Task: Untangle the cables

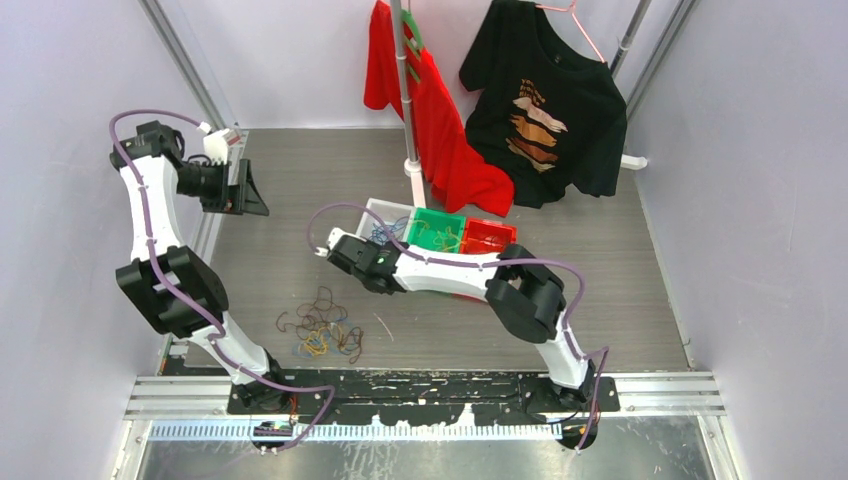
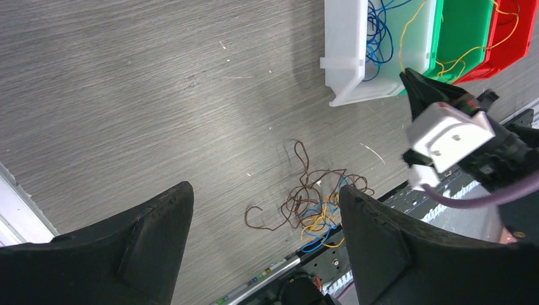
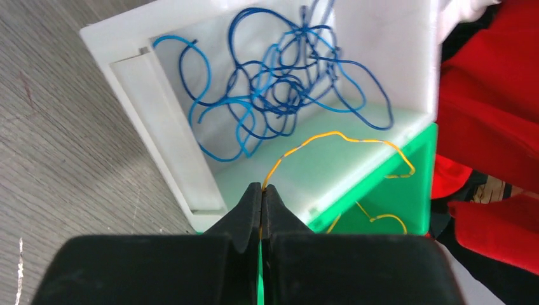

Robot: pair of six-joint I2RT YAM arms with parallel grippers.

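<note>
Now — right fingers (image 3: 245, 213) pinch yellow cable (image 3: 330, 135) at white bin (image 3: 159, 127) | left fingers (image 2: 133, 248) spread | red shirt (image 1: 440, 140) behind

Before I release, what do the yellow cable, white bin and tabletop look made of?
Yellow cable, pinched in the right gripper: thin wire, smooth plastic-looking insulation; it holds a springy arc. White bin: probably moulded plastic, smooth, faintly sheeny walls. Tabletop: grey, matte, fine streaked grain; laminate or brushed sheet, cannot tell.
</note>
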